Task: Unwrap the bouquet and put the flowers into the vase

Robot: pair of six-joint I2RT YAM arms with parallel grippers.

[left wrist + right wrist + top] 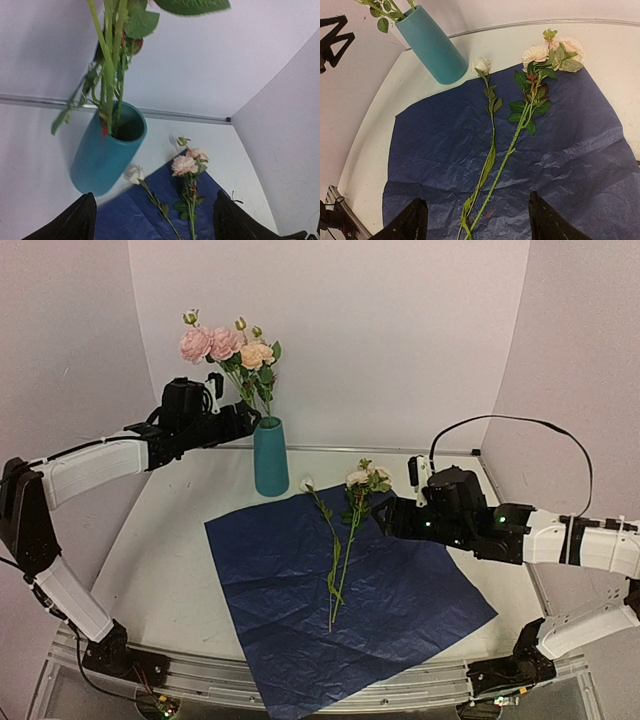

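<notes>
While the left gripper [250,420] hung at the height of the green stems [255,390], its dark fingers [75,222] stood wide apart and nothing was clamped between them. In the top view it was just beside these stems, on their left, above the mouth of the teal vase [270,458]. From the left wrist camera the vase stood upright, ahead and a little to the left of the gap between the fingers. The stems rose out of it, and pink and peach blooms [225,343] stood at their top.

The right gripper [477,225] was also apart and held nothing. It hovered over the dark-blue paper sheet [430,150], which lay spread flat and crinkled on the white table [165,560]. Two more flowers lay on this sheet, side by side. In the right wrist view their lower ends came between the two fingers [407,225], but on the paper below them. One was a thin stem with a white bud [481,65]; the other was a leafy stem with pale pink blooms [536,52]. Both pointed their heads toward the back wall. In the top view the right gripper was near the pink blooms, on their right. The vase stood behind the sheet's far edge, well apart from this gripper.
</notes>
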